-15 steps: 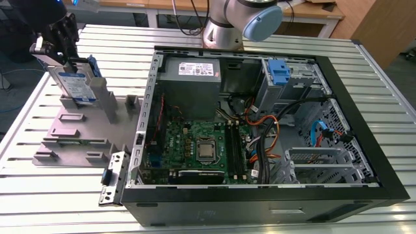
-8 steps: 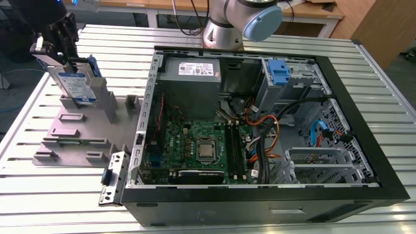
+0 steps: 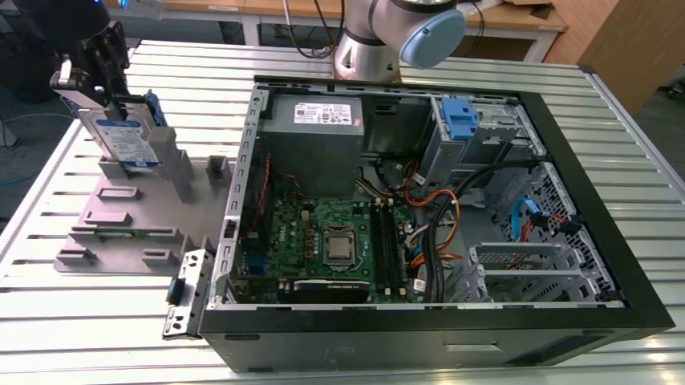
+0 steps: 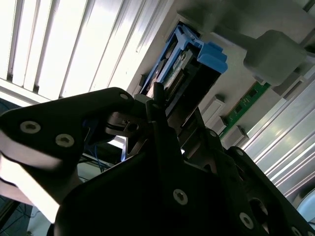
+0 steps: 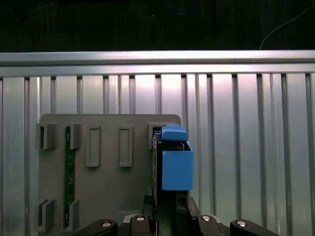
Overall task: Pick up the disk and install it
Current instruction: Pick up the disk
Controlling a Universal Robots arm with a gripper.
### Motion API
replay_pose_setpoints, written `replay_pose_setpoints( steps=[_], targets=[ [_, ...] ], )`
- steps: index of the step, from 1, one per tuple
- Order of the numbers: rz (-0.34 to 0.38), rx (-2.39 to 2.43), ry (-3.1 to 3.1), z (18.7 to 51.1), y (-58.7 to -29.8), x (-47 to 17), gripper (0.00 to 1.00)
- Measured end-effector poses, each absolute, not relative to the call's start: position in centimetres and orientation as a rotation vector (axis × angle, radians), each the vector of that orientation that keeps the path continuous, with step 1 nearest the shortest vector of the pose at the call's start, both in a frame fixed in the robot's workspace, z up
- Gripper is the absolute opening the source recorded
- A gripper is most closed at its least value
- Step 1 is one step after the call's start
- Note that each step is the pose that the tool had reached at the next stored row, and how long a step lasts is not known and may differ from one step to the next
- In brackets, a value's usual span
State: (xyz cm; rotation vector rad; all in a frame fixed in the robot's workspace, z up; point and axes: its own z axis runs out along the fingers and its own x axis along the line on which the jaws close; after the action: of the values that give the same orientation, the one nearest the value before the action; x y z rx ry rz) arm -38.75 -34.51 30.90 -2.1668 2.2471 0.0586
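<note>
**Me:** Nearest the wrist cameras was my own hand (image 5: 166, 206), its black body looming dark in both wrist views; its fingers were closed on the disk (image 3: 127, 138), one against each flat face, gripping the upper end.

**Colleague:** And where was the disk itself?

**Me:** It stood upright on edge at the far end of the grey holder (image 3: 118, 212), label side toward the exterior camera; its blue side rail (image 5: 177, 169) faced the first wrist camera; whether its lower edge sat in the slot or hung just clear of it, I could not tell.

**Colleague:** Was anything else on that holder?

**Me:** A green circuit strip (image 5: 69, 172) sat in another pair of slots, well apart from the disk; the holder lay on the ribbed metal worktop (image 3: 96, 309), just beside the open computer case (image 3: 428, 345), which was toward the exterior view's right.

**Colleague:** What did the case show?

**Me:** It lay on its side with the green mainboard (image 3: 321, 233) exposed; a grey metal box (image 3: 316, 148) with a white sticker sat near the far wall; a blue latch piece (image 3: 458, 119) stood upright to its right in the exterior view; the disk was outside the case, well apart from that latch.
</note>
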Motion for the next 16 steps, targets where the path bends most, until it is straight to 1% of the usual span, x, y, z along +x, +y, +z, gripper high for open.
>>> replay_pose_setpoints(
  steps=[16],
  targets=[
    [0.057, -2.167, 2.248, 30.9, -34.64, -38.76, 0.35]
  ],
)
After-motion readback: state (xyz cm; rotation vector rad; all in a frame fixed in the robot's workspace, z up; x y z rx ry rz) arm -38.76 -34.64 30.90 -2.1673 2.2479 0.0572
